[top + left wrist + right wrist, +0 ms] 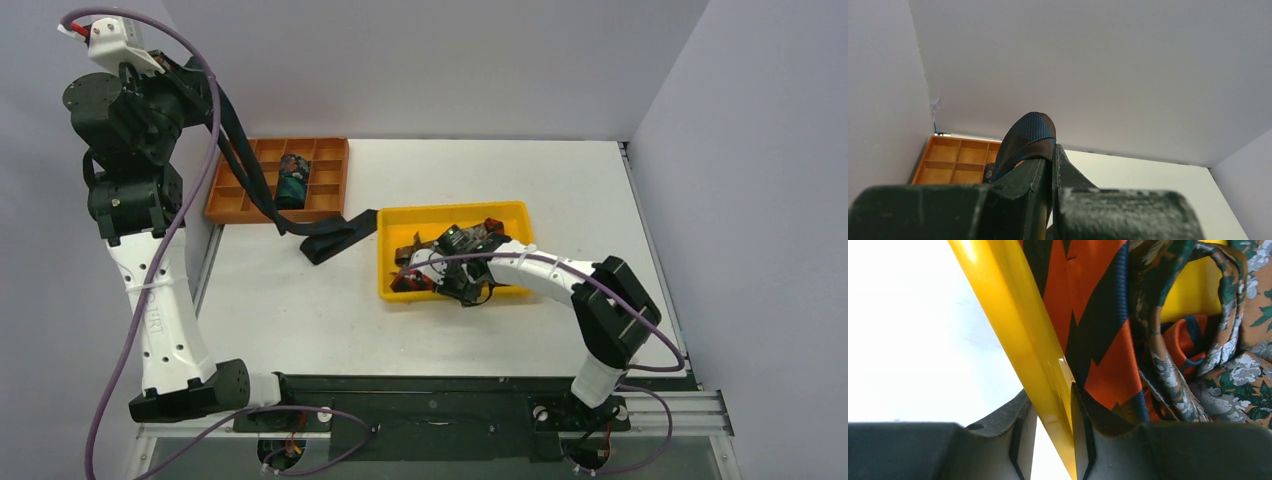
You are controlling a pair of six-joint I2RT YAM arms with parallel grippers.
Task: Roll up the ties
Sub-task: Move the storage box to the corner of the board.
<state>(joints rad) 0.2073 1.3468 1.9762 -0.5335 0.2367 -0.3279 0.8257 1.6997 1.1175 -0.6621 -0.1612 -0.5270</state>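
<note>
My left gripper point(205, 90) is raised high at the far left and shut on the navy-black tie point(250, 170). The tie hangs down over the orange tray to a folded heap on the table point(335, 238). In the left wrist view its end point(1030, 132) sticks up from the shut left gripper point(1054, 150). My right gripper point(468, 290) is at the near wall of the yellow bin point(450, 210). In the right wrist view the right gripper point(1054, 395) is part open around that wall point(1013, 315). The red-orange striped tie point(1098, 300) and the mottled brown tie point(1243, 375) lie tangled inside the bin. A dark teal roll point(293, 180) sits in a tray compartment.
The orange compartment tray point(235, 205) stands at the back left, also seen in the left wrist view point(948, 160). Grey walls enclose the white table on three sides. A purple cable point(150, 270) runs along each arm.
</note>
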